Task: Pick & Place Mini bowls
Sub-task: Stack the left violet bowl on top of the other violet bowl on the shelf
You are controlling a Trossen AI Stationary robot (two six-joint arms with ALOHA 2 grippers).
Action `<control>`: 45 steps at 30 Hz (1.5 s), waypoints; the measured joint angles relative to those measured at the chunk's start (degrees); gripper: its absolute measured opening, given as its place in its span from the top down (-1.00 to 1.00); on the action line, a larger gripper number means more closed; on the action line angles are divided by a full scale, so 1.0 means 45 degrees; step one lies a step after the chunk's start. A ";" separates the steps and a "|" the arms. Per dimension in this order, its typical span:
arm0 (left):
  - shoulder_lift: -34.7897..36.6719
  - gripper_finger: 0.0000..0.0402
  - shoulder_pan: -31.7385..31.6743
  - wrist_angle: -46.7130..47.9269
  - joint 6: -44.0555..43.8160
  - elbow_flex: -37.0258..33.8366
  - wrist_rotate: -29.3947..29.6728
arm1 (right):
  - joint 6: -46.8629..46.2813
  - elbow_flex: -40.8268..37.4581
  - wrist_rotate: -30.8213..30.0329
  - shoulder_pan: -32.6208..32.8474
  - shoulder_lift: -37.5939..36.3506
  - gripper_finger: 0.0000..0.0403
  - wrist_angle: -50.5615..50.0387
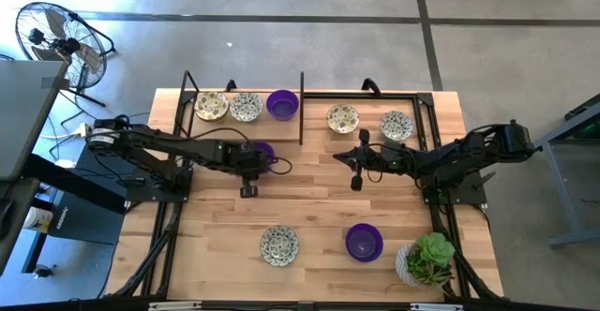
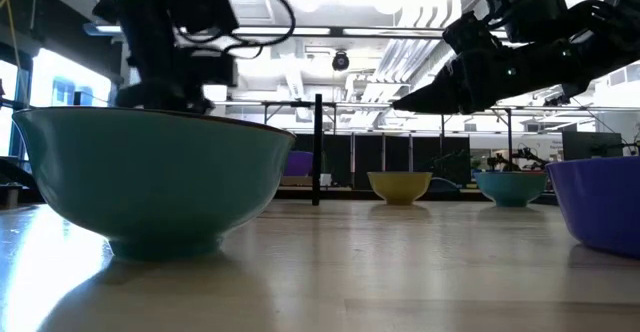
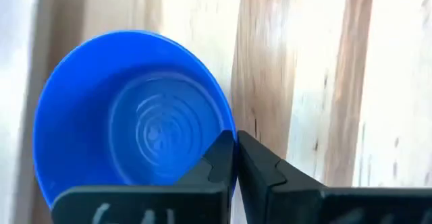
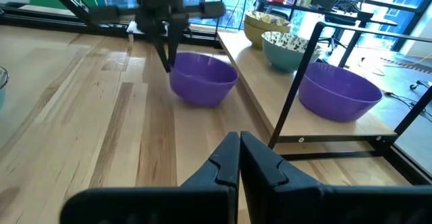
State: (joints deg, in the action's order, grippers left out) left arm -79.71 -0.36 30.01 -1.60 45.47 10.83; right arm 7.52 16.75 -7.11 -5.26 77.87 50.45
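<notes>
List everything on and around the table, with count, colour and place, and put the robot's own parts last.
Purple bowls: three; one on the left shelf, one at the left gripper, one at the front.
Patterned bowls: five, cream with green specks; two on the left shelf, two on the table top at the back right, one at the front of the table.
Plant: one, green in a white pot, front right corner.
Table: one, pale wood.
Fan: one, black, on the floor at far left.
Left gripper: jaws shut on the rim of the purple bowl.
Right gripper: jaws shut, empty, above mid-table.
</notes>
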 joint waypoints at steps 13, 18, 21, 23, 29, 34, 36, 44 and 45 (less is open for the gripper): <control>0.0761 0.99 -0.0773 0.2502 0.0651 0.3818 0.0067 | -0.0021 0.0000 0.0350 -0.0002 0.0000 1.00 0.0144; 0.1038 0.99 -0.2022 0.2447 0.1183 0.4384 -0.0832 | -0.0037 0.0000 0.0350 0.0001 0.0000 1.00 0.0187; 0.1038 0.99 -0.2934 0.2425 0.1414 0.4529 -0.1267 | -0.0033 0.0000 0.0350 0.0001 0.0000 1.00 0.0185; 0.1038 0.99 -0.3603 0.2311 0.1553 0.4574 -0.1675 | -0.0033 0.0000 0.0345 0.0001 0.0000 1.00 0.0187; 0.1028 1.00 -0.4698 0.1722 0.2043 0.4581 -0.2392 | 0.0055 0.0000 0.0321 0.0001 0.0000 1.00 0.0263; 0.1023 1.00 -0.5160 0.1563 0.2360 0.4581 -0.2498 | 0.0090 0.0000 0.0290 0.0001 0.0000 1.00 0.0276; 0.1023 1.00 -0.5400 0.1702 0.2368 0.4581 -0.2776 | 0.0094 0.0000 0.0277 -0.0004 0.0000 1.00 0.0284; 0.1018 1.00 -0.5537 0.1488 0.2642 0.4581 -0.2802 | 0.0098 0.0000 0.0064 -0.0001 0.0000 1.00 0.0289; 0.1018 1.00 -0.5554 0.1488 0.2646 0.4581 -0.2743 | 0.0102 0.0000 -0.0026 -0.0004 0.0000 1.00 0.0287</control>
State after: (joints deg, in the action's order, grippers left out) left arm -75.13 -25.35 36.71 10.30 66.08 -1.51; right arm 7.98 16.75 -7.23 -5.28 77.87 51.74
